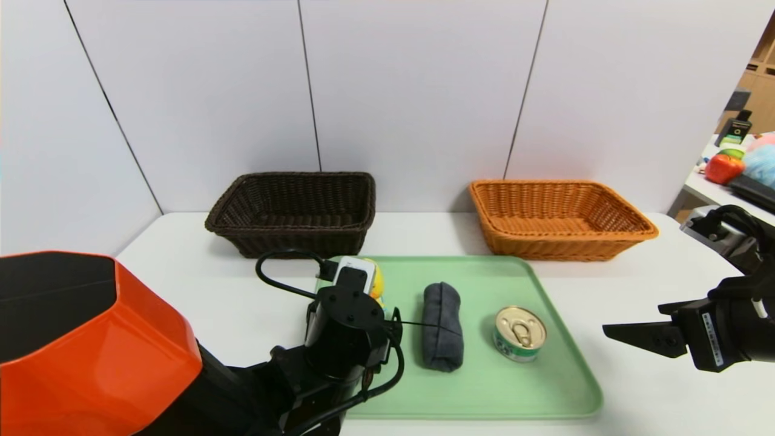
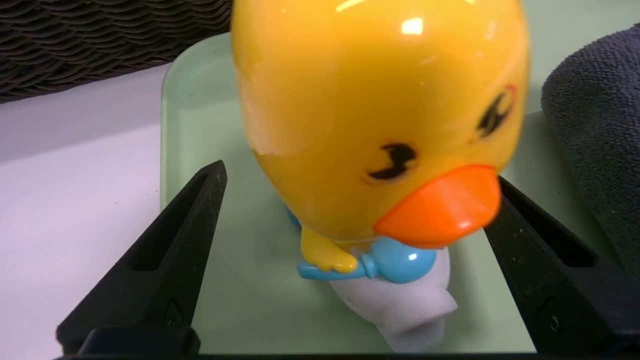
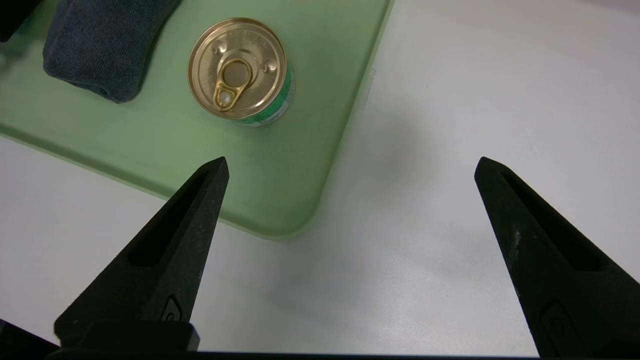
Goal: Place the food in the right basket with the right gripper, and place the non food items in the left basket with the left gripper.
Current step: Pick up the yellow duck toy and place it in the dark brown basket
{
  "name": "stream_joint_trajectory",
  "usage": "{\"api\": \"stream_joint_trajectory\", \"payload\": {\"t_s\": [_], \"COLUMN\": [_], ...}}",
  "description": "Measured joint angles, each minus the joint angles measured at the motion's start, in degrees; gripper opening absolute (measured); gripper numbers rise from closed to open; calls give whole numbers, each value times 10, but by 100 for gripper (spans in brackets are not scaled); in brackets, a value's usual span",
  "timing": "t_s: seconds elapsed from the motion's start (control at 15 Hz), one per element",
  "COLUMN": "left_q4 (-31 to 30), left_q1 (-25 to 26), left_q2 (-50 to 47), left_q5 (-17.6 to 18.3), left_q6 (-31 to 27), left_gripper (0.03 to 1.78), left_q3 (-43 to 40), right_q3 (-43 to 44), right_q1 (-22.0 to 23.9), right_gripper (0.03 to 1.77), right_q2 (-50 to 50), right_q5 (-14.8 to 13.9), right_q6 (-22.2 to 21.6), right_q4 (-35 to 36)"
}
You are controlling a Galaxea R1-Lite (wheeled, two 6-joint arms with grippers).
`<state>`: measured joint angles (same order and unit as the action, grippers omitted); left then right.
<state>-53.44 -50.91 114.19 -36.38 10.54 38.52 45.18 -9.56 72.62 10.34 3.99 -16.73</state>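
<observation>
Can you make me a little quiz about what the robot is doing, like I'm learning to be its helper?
1. Which thing lies on the tray between the yellow duck toy and the can?
2. True or false: the left gripper is open around the duck toy.
3. Fill in the blank: the can is food, so it should go in the ______ basket.

Key:
1. The rolled dark gray cloth.
2. True.
3. Orange; that is the right basket, and the right gripper, open beside the tray, should take it there.
</observation>
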Motion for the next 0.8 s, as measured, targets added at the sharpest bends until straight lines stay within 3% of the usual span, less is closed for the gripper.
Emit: {"api": "stream_joint_trajectory", "payload": {"t_s": [0.8], "left_q4": [-2], "left_q1": [21], "left_q2": [15], "left_q5": [0], "left_q6": [-10], "left_gripper": [169], "left_q3": [13], "right_q3": [-3], "right_q1": [-3], "right_gripper": [170], "right_q2": [1], "right_q5": [0], "right_q6": [0], "right_q4": [0]}}
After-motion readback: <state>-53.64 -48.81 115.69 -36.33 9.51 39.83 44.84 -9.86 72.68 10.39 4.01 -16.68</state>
